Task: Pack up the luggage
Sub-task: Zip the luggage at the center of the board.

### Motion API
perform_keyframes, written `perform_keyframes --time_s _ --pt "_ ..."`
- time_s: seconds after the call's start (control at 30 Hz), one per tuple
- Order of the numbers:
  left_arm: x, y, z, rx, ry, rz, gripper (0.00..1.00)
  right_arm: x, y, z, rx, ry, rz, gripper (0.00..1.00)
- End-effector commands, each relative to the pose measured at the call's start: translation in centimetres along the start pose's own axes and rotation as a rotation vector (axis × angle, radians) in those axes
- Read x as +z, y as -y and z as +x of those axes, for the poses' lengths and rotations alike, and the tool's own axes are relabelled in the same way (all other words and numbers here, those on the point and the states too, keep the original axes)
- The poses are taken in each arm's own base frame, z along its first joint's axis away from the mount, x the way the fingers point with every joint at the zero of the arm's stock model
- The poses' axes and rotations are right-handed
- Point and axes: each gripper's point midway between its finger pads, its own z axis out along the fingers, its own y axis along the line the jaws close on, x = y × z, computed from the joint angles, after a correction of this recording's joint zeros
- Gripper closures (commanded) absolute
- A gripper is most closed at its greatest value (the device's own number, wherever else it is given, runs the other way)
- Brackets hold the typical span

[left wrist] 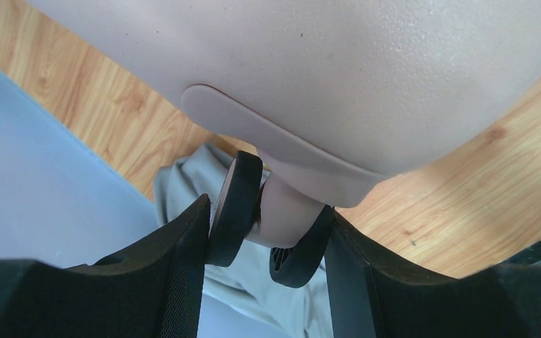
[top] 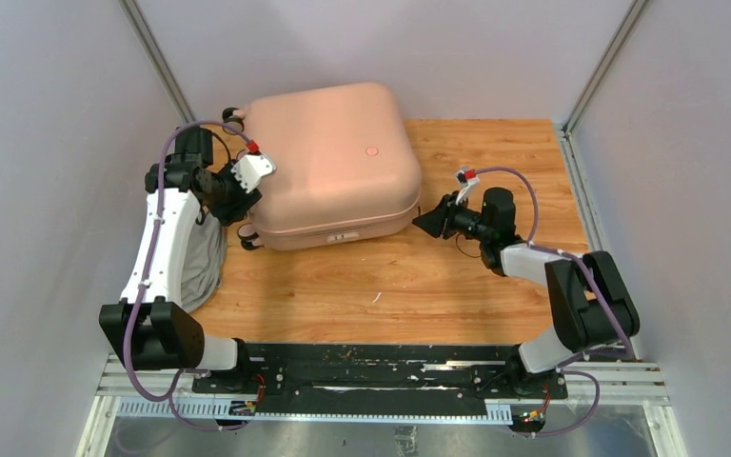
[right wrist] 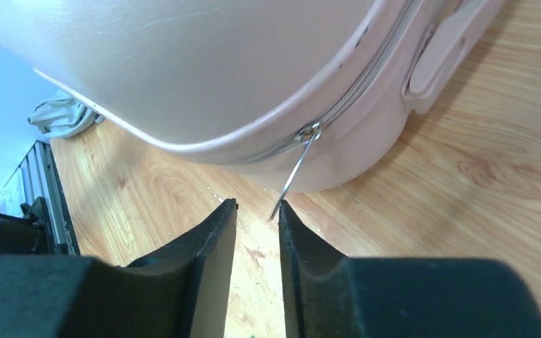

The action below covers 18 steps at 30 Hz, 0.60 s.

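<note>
From above, the pink suitcase [top: 328, 157] lies closed at the back left of the table [top: 457, 286]. Up close on the left, the left gripper [left wrist: 265, 211] clamps a corner wheel [left wrist: 236, 204], bracing the case. On the right, the right gripper [right wrist: 256, 205] stands narrowly parted and holds nothing. The zipper pull [right wrist: 294, 172] hangs just off its fingertips, so I'd say it should straddle the tab squarely before pinching.

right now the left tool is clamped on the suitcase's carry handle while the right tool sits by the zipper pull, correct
Not quite: the left tool is clamped on a wheel of the suitcase, not the carry handle, as the left wrist view shows. The right tool does sit by the zipper pull.
</note>
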Motion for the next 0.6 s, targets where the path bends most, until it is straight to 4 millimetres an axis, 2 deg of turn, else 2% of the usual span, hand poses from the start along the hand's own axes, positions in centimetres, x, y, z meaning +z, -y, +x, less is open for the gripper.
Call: perform_keyframes --time_s 0.0,0.03,0.07,0.1,0.17,0.37,0.57 --pt "-0.8 0.4 -4.1 -0.088 0.203 0.015 1.00 -1.9 1.9 0.3 0.020 -0.015 0.125 0.61" --pt "-0.9 0.5 -4.1 -0.094 0.208 0.020 1.00 -2.0 2.1 0.4 -0.003 -0.028 0.136 0.45" --pt "-0.9 0.7 -4.1 -0.102 0.216 0.029 1.00 -2.0 2.2 0.4 -0.031 -0.040 0.141 0.33" --pt "-0.8 0.9 -4.1 -0.108 0.221 0.036 1.00 -2.0 2.5 0.5 -0.060 -0.052 0.152 0.28" --pt "-0.7 1.3 -4.1 -0.115 0.230 0.052 1.00 -2.0 3.1 0.6 -0.110 -0.084 0.171 0.26" --pt "-0.2 2.1 -3.4 -0.126 0.223 0.078 1.00 -1.8 5.6 -1.4 -0.261 -0.100 0.269 0.25" --pt "0.0 2.1 -2.6 -0.118 0.205 0.071 1.00 -0.2 6.7 -3.4 -0.348 -0.099 0.255 0.25"
